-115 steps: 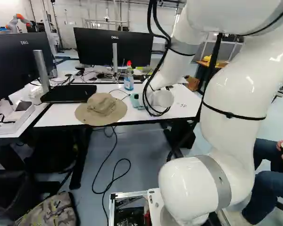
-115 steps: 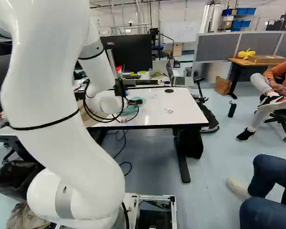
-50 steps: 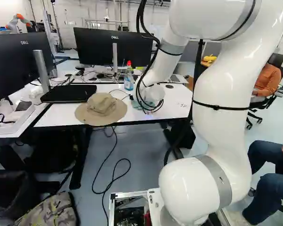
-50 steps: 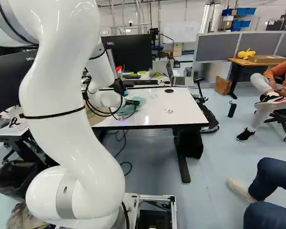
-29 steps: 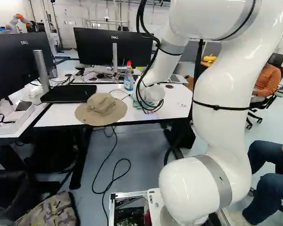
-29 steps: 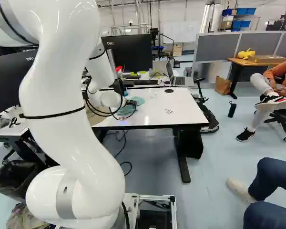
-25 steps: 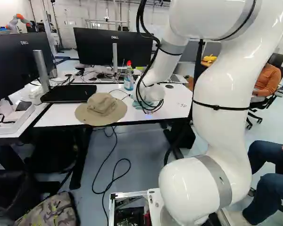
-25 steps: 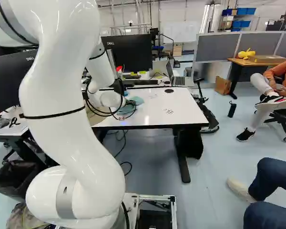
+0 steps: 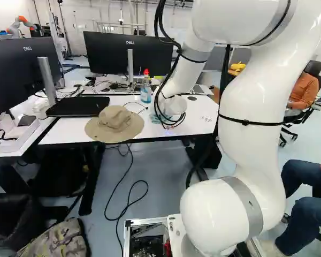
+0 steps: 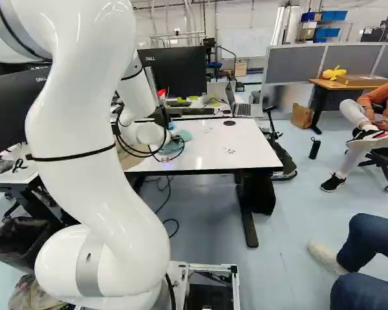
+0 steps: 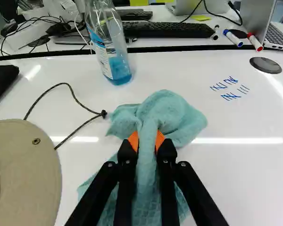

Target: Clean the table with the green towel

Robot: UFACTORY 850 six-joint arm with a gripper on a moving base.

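Pincer (image 11: 146, 140) clenched on the green towel (image 11: 179, 120): one orange pad each side of a gathered ridge. Towel sits on the white surface (image 11: 236, 179), just above the middle of the right base view, near the table's front edge. Cloth looks thin, soft, textured; I'd call it light, zero stiffness, nothing fragile. It'll drag and fold, won't push flat. Hold on the bunched middle is the right place: a pinch on a thin edge would probably peel out, and a corner grab leaves most of it trailing. Grip can be firm, cloth won't mind. Part of it puffs up ahead of my tips, the rest spreads under my fingers, so contact patch is decent but wrinkled. If it's dry, expect low drag; can't tell if it's damp. Blue pen strokes (image 11: 230, 88) are the obvious target, right of centre in the right base view, near the black disc (image 11: 265, 65), and they're unwiped. Next: keep light down-pressure, sweep across to them, short overlapping passes. Watch-outs: bottle (image 11: 116, 66), upper middle of the left base view, tippable if I swing wide; hat (image 11: 28, 174) has a cord (image 11: 70, 87) whose toggle lies right by the towel, could snag.
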